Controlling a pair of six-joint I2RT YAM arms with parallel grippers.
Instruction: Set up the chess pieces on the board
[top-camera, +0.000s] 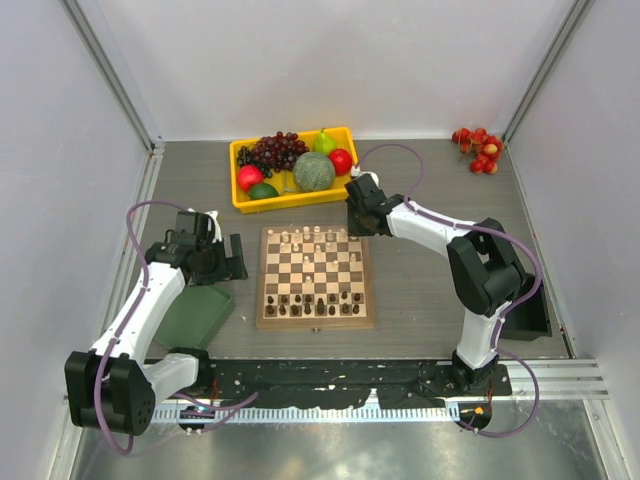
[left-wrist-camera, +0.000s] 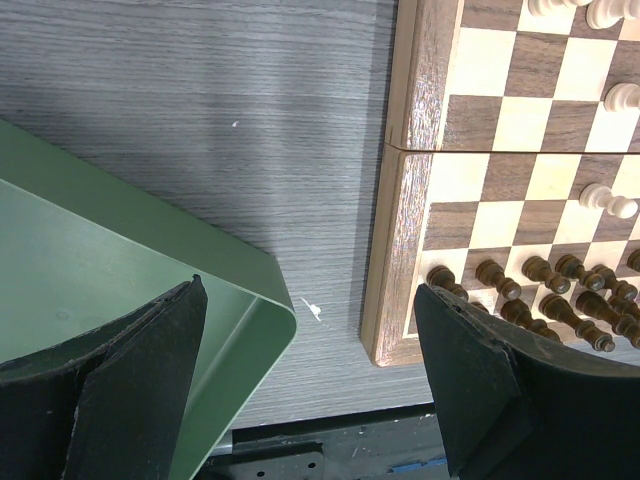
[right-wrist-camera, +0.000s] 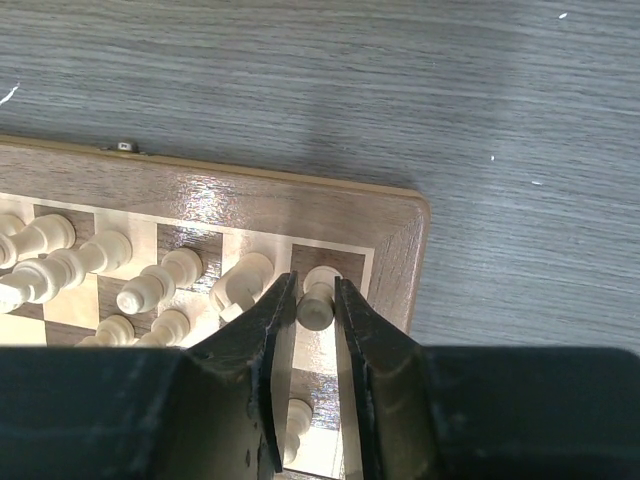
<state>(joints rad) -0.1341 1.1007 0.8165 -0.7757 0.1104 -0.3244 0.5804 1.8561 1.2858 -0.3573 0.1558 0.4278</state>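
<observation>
The right gripper (right-wrist-camera: 314, 288) hangs over the corner of the board (right-wrist-camera: 398, 232), its two black fingers (right-wrist-camera: 262, 335) closed in on either side of a pale piece (right-wrist-camera: 318, 303) that stands on the dark corner square. It could be a rook, though from straight above that is hard to make out. More pale chessmen (right-wrist-camera: 160, 280) run off in a line to the left along the edge row, with a few in the row behind. The brown rim catches a sheen of light, and a small metal clasp (right-wrist-camera: 122, 147) sits on its far edge. Beyond lies the grey wood-grain table (right-wrist-camera: 420, 90).
</observation>
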